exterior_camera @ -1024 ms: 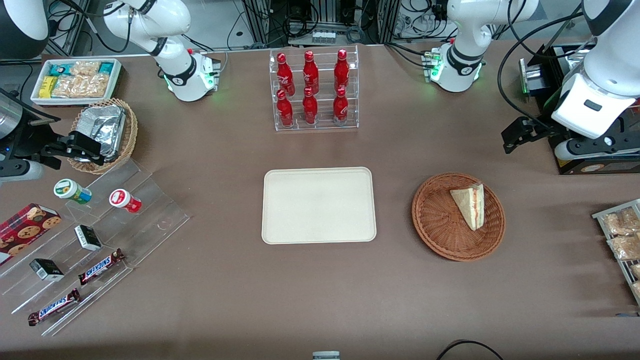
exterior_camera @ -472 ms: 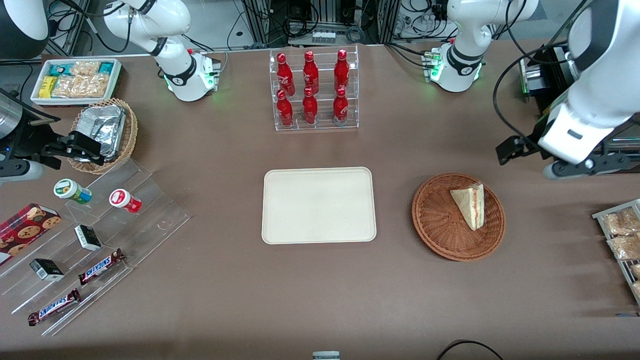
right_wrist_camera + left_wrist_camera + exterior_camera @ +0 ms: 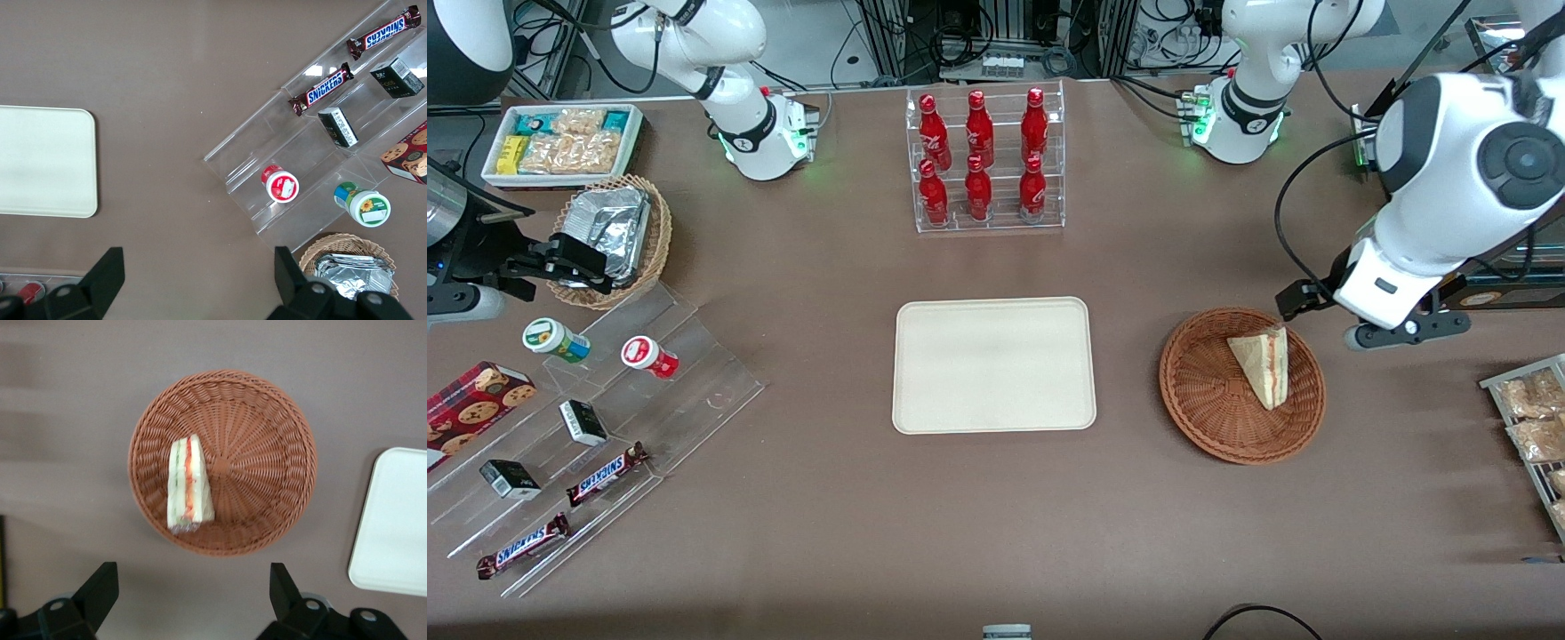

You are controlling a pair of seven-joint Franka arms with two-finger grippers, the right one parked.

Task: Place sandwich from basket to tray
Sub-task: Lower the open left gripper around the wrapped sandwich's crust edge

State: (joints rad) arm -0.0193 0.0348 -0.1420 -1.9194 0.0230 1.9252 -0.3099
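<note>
The sandwich, a pale bread wedge with red and green filling, lies in the round reddish-brown basket, off its centre. My gripper hangs above the table beside the basket's rim, toward the working arm's end and slightly farther from the front camera than the sandwich. Its fingers stand wide open over bare table, holding nothing. The cream tray lies flat beside the basket, toward the parked arm's end, with nothing on it.
A clear rack of red bottles stands farther back than the tray. A wire rack of snack packets is at the working arm's end. A clear stepped stand, foil-packet basket and white snack box are at the parked arm's end.
My working arm has swung from the table's end toward the basket, bringing the open gripper close to the basket's rim. Sandwich, basket and tray have not moved.
</note>
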